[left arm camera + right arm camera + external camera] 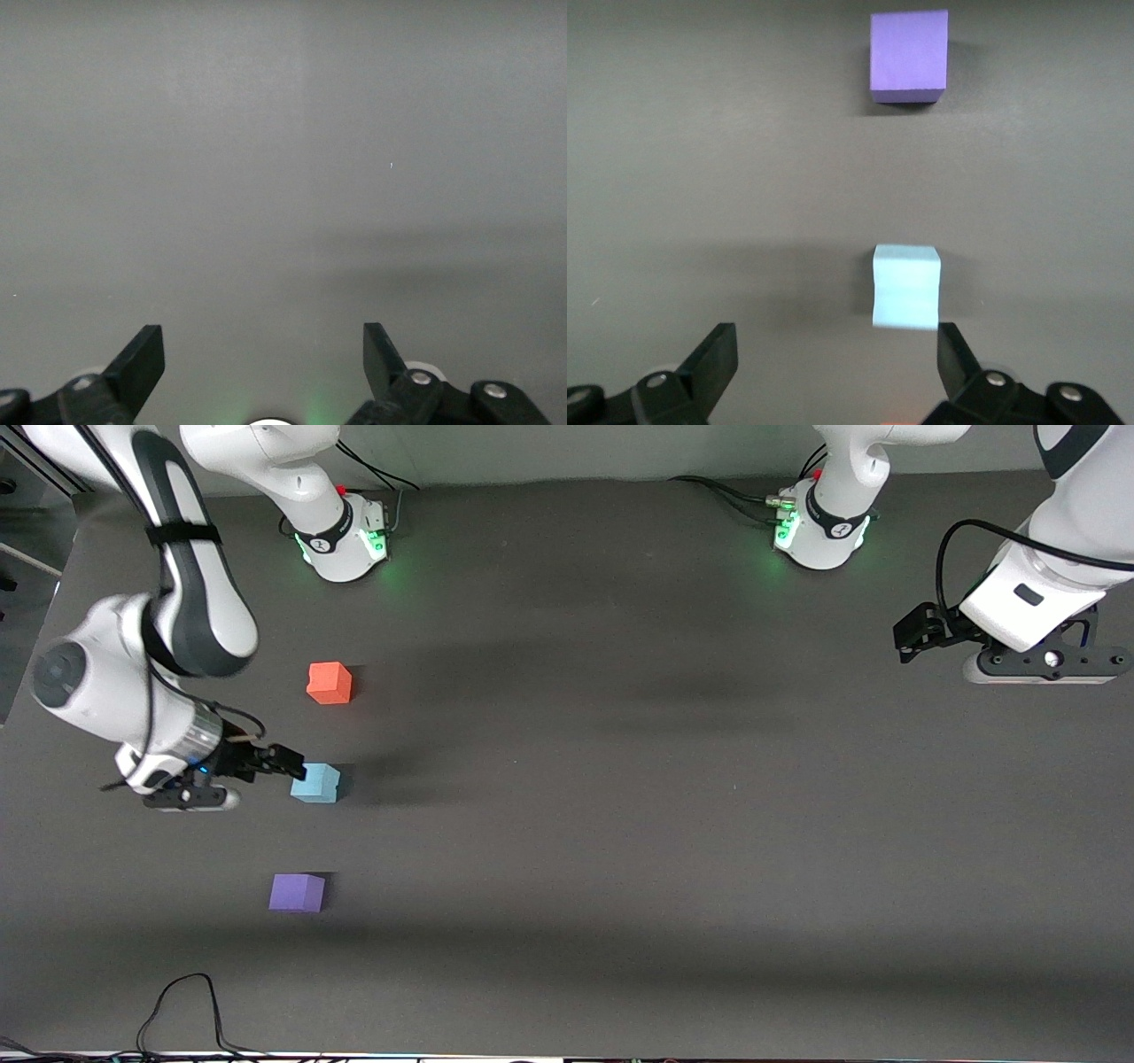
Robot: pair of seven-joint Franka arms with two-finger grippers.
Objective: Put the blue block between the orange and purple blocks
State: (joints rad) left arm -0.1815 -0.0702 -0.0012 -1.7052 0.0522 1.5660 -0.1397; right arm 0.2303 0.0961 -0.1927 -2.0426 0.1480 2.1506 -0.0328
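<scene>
My right gripper (297, 769) moves with fingers spread and empty high up, well clear of the blue block (315, 783), which lies on the table (620, 824) between the orange block (330, 683) and the purple block (297, 892), toward the right arm's end. If I come down crookedly, a finger (959, 359) could clip it out of line. I count three blocks, one of each colour, and two grippers; my left gripper (912, 640) waits spread and empty near the left arm's edge.

You've got a dark grey matte table (620, 824) taking up nearly the whole front view. A thin black cable (190, 1005) loops on it at the edge nearest the front camera, toward the right arm's end. Soft shadow bands lie across the table surface.
</scene>
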